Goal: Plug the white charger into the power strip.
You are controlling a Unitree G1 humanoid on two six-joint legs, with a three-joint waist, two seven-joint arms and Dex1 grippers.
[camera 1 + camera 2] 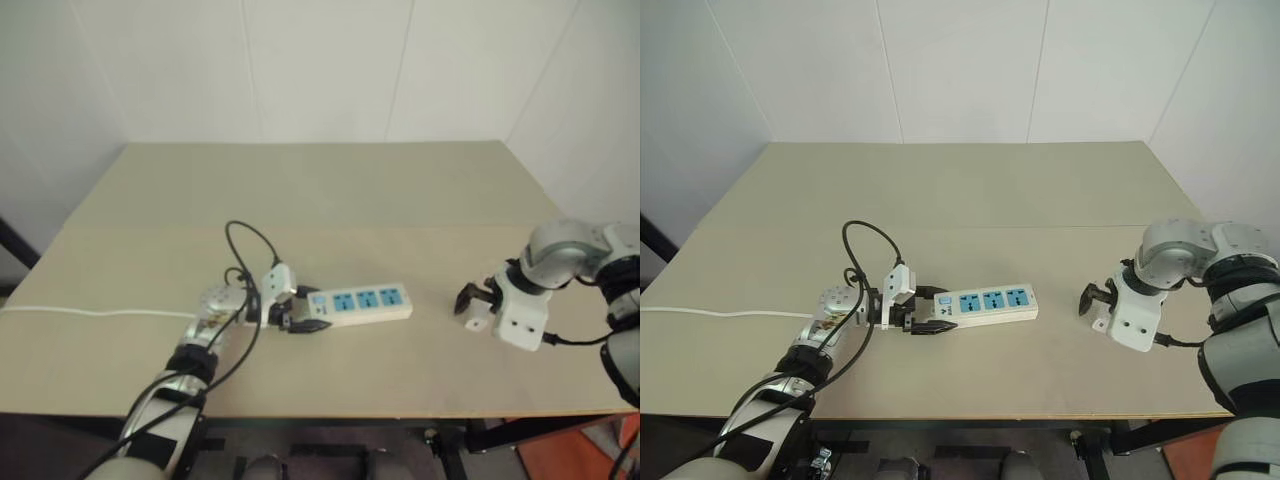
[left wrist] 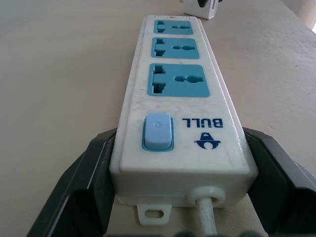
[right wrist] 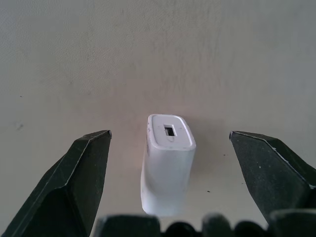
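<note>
The power strip (image 1: 365,302), a long white bar with blue socket faces, lies flat near the table's front middle. My left gripper (image 1: 290,313) is shut on its cord end; in the left wrist view its black fingers (image 2: 84,187) press both sides of the strip (image 2: 182,98) by the blue switch. The white charger (image 3: 167,165) lies on its side on the table, its port facing the table's front. My right gripper (image 3: 169,133) points down over it, open, one finger on each side and neither touching it. In the head view the right gripper (image 1: 472,300) hovers to the right of the strip.
The strip's thin white cord (image 1: 90,312) runs left and off the tan table (image 1: 320,190). A black cable (image 1: 250,240) loops above my left wrist. White walls close the back and sides. The table's right edge runs beneath my right arm.
</note>
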